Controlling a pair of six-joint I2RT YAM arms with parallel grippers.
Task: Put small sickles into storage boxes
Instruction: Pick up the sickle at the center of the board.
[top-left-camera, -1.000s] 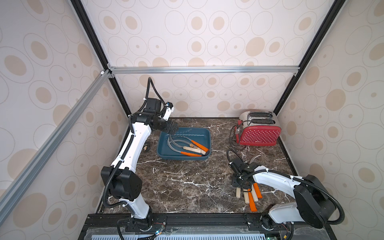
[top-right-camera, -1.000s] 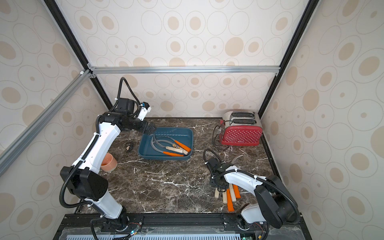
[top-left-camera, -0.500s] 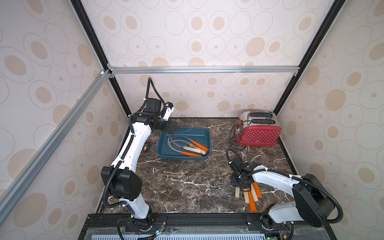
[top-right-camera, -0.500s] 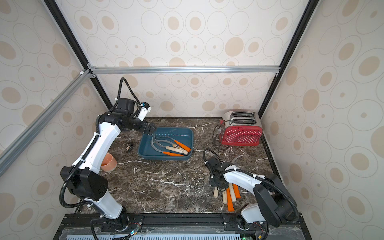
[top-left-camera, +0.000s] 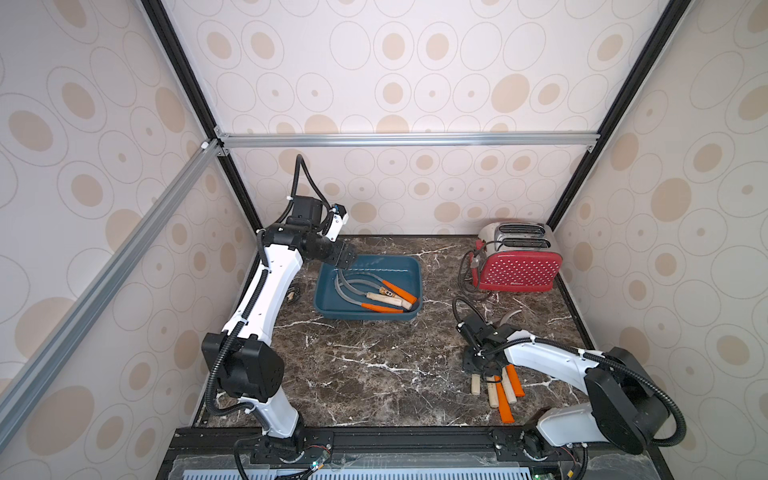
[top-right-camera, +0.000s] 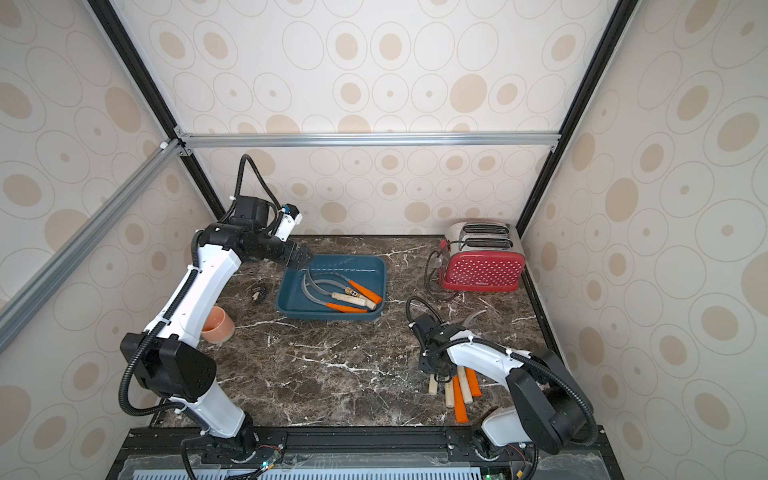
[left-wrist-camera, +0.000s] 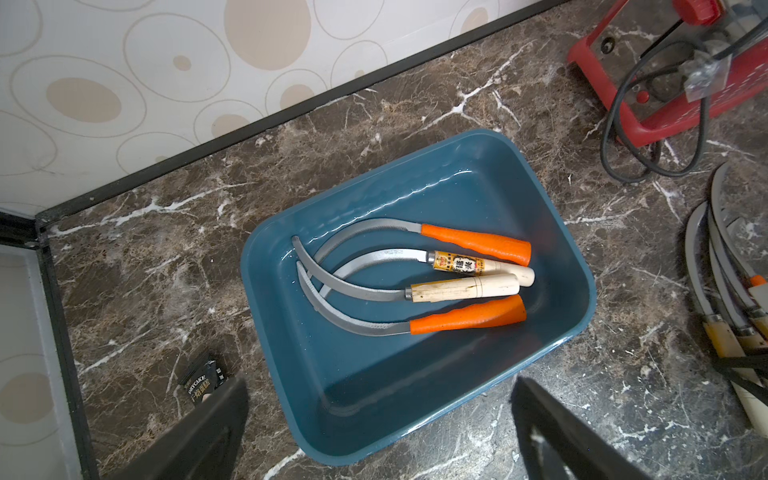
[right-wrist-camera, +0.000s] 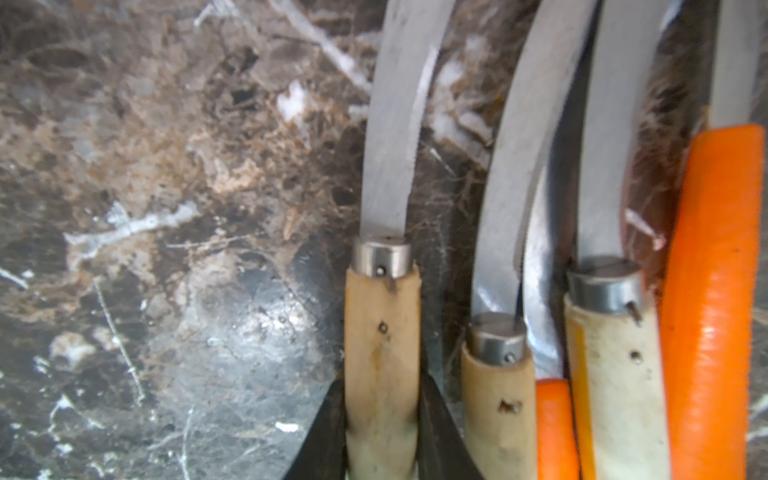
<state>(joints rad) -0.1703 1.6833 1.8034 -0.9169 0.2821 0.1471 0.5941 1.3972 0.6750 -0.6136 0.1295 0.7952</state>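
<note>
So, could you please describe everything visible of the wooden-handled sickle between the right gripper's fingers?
The wooden-handled sickle has a pale, slightly stained round wood handle, a pinned grey metal ferrule and a thin, curved grey blade. It seems to lie flat on the marble table, at the end of the row of loose sickles, apart from the next sickle. The right gripper is shut on it, dark fingers pressing both sides of the handle.

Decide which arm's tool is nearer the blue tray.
Left. The left tool hovers at a corner of the tray; the right tool is well away from it, shut on a wooden-handled sickle.
</note>
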